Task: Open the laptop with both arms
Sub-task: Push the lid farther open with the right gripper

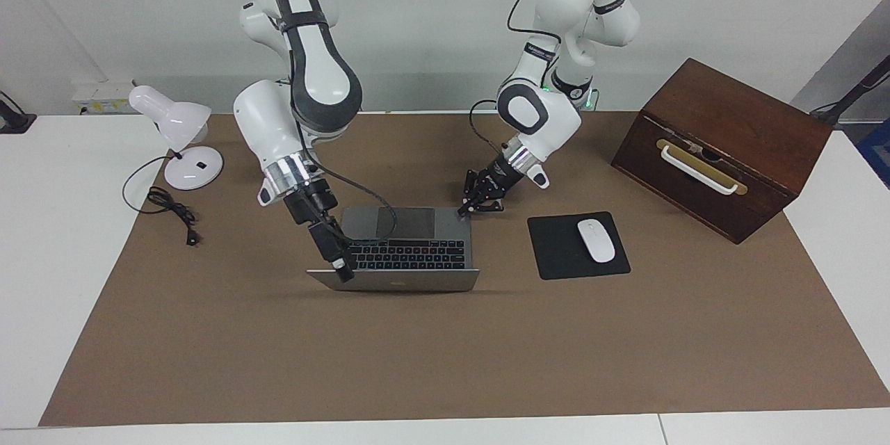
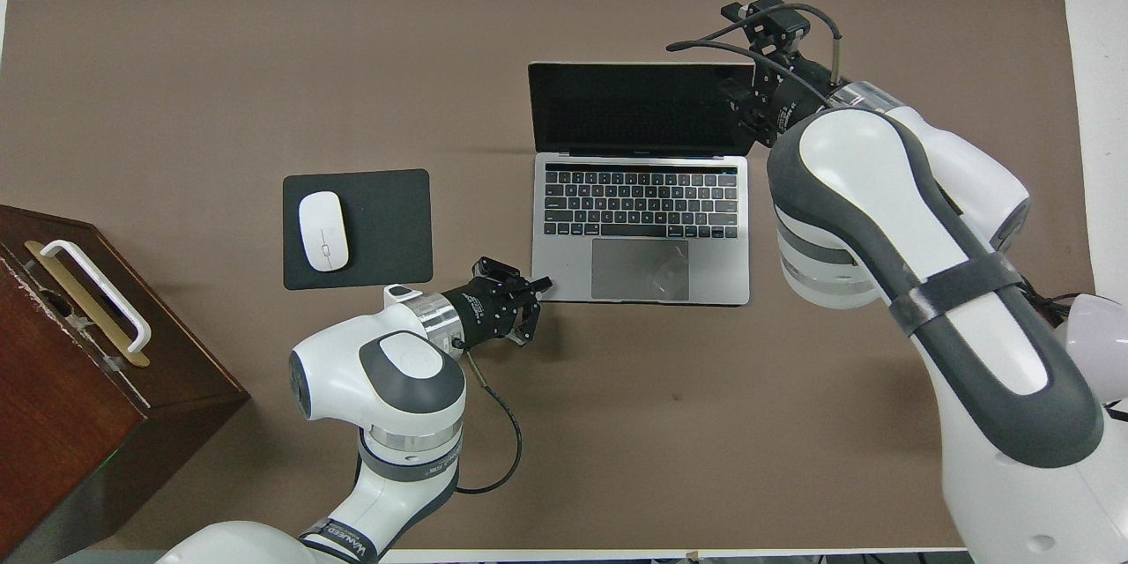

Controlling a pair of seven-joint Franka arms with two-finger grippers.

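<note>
Two white jointed arms work at the slim silver-grey aluminium laptop [image 1: 410,243], which we find open in the middle of the brown table mat [image 1: 445,354], its black keyboard and grey trackpad facing the robots and its dark screen raised. We can make out a small pale mark on the lid's outer face, though not its shape, and printed lettering on the left arm's base link that we cannot read with confidence. The left gripper [image 1: 480,206] sits at the base corner nearest the black mouse pad [image 1: 577,245], its fingers spread a little, one tip touching that corner. The right gripper [image 1: 341,270] is at the lid's upper edge toward the right arm's end; its fingers stand wide open.
</note>
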